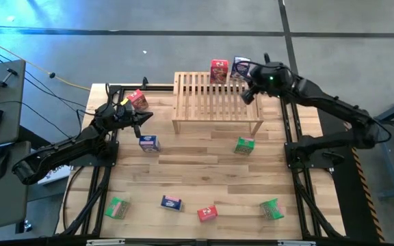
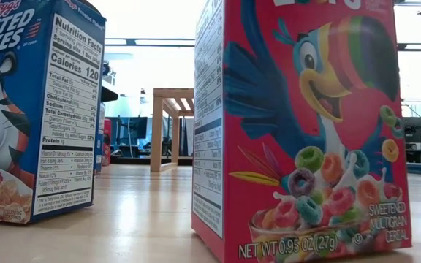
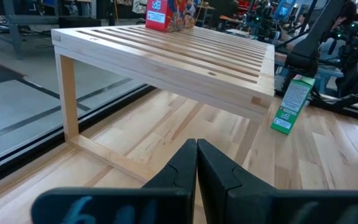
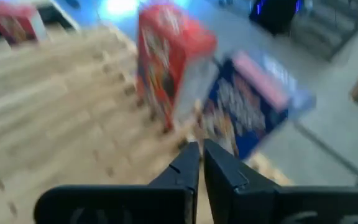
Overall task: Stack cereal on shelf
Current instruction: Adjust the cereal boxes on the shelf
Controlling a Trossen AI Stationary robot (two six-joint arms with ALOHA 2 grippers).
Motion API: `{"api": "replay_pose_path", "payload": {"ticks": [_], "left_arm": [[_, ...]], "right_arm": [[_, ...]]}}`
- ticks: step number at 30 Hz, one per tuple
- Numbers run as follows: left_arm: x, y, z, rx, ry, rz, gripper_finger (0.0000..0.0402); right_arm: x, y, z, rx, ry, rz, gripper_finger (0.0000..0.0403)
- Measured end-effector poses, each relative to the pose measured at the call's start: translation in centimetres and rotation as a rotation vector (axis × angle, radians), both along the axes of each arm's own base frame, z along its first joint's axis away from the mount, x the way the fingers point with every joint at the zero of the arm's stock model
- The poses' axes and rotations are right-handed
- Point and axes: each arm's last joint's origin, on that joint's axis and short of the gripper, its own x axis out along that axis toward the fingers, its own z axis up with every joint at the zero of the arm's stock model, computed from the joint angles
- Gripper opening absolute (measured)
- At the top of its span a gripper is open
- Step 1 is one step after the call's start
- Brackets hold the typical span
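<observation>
The light-wood shelf (image 1: 217,102) stands at the table's far middle. A red cereal box (image 1: 219,70) and a blue-and-white one (image 1: 240,67) stand upright on its far edge; both also show in the right wrist view, red (image 4: 169,59) and blue (image 4: 253,102). My right gripper (image 1: 248,94) is shut and empty over the shelf's far right part, just short of these boxes. My left gripper (image 1: 144,117) is shut and empty to the left of the shelf, pointing at it (image 3: 166,50).
Loose boxes on the table: red (image 1: 139,100) and blue-and-white (image 1: 149,143) near my left gripper, green (image 1: 245,145) in front of the shelf, and green (image 1: 118,207), blue (image 1: 172,203), red (image 1: 207,213) and green (image 1: 272,208) along the near edge.
</observation>
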Motion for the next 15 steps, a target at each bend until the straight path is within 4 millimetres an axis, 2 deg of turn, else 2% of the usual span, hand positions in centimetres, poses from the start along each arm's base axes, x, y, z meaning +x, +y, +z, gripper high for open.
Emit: {"api": "replay_pose_path", "payload": {"ticks": [11,15], "left_arm": [[0.0,0.0,0.0,-0.001,-0.005,0.001,0.0005],[0.0,0.0,0.0,-0.001,-0.006,0.0,0.0005]], "right_arm": [[1.0,-4.2,-2.3,0.03,0.046,-0.105,0.0],[0.9,-5.1,-2.7,0.032,0.049,-0.134,0.0]]}}
